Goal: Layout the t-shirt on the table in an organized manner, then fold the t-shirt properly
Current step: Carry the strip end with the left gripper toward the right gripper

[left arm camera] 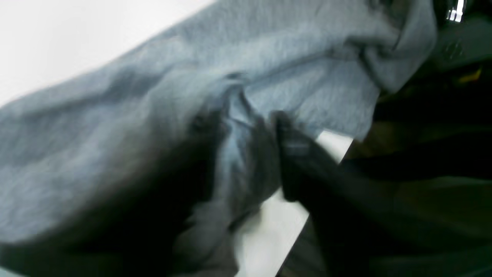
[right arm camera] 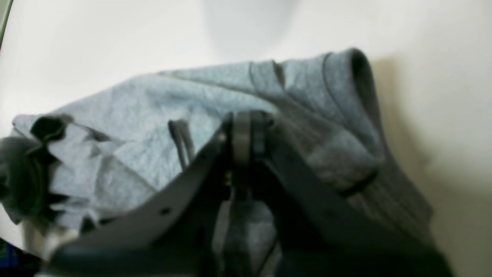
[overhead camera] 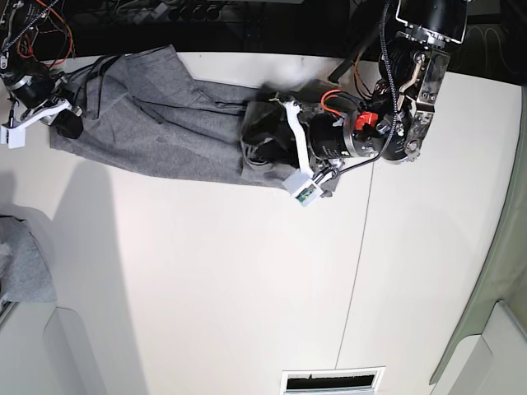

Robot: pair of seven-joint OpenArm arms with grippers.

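T-shirt [overhead camera: 165, 123] stretched across the table's [overhead camera: 247, 288] far edge
Left gripper [left arm camera: 250, 127] open astride a fold; right gripper [right arm camera: 242, 127] closed above cloth

- No legible text, label, brand, number or sign in any view.
- The t-shirt [overhead camera: 156, 123]: plain grey cloth, no readable print.
- The table [overhead camera: 206, 288]: bare white surface, unmarked.
- Both wrist views are blurred; nothing can be read there.
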